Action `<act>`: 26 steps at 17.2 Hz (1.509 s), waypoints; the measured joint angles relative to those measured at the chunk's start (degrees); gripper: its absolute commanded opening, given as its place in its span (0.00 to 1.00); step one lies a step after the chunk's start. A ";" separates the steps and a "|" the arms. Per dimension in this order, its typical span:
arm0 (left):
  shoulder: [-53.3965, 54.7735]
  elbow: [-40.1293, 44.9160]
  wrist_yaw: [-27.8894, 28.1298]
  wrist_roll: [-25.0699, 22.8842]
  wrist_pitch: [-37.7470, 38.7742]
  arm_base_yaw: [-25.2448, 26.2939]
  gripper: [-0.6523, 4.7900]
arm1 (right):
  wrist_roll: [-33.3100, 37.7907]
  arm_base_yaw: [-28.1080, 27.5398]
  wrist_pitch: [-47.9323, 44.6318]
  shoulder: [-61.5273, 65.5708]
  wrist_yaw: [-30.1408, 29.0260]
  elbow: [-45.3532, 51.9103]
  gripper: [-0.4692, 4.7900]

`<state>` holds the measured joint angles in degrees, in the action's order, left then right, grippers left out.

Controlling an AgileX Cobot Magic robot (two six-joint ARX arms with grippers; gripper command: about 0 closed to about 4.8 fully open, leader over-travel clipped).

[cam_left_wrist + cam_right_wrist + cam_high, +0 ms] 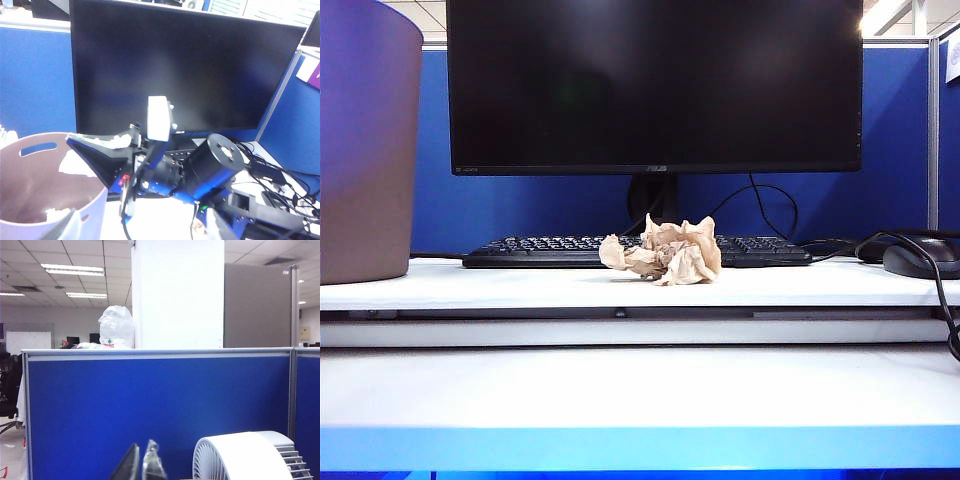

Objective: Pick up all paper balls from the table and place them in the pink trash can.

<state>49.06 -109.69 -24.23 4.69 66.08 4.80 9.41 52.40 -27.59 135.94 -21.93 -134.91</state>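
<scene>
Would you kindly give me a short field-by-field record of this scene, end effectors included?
tan paper ball: on the table, upper step, in front of the keyboard
pink trash can: far left on the table; white paper inside
left end effector: open, near the can
right end effector: shut, by the can's rim; whether it holds anything is unclear
mouse: far right

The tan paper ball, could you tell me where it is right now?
In the exterior view the tan paper ball lies near the middle of the table, just in front of the keyboard and below the monitor.
</scene>
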 measured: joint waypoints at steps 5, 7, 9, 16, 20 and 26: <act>-0.24 -0.02 -0.02 0.00 0.59 0.00 0.73 | 1.22 0.04 1.60 0.00 -0.17 0.00 0.64; -0.33 -0.02 0.00 0.00 0.59 0.00 0.73 | 1.16 0.04 1.40 0.00 -0.17 0.00 0.64; -0.37 -0.02 -0.02 0.00 0.59 0.00 0.73 | 1.27 0.04 1.42 -0.17 -0.28 0.00 0.64; -0.37 0.00 -0.79 0.00 0.52 0.00 0.73 | 0.37 -10.88 20.26 -13.73 -3.82 0.24 0.64; 1.90 7.15 -6.51 0.39 -2.54 0.02 0.73 | -3.43 -24.41 48.11 -26.27 -7.89 -0.09 0.69; 14.95 27.47 -25.57 10.43 -24.22 -11.26 0.73 | -13.77 -34.49 88.30 -39.10 0.04 0.00 0.69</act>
<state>64.01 -82.21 -49.80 15.11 41.87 -6.46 -4.36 17.91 60.71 96.84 -21.89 -134.91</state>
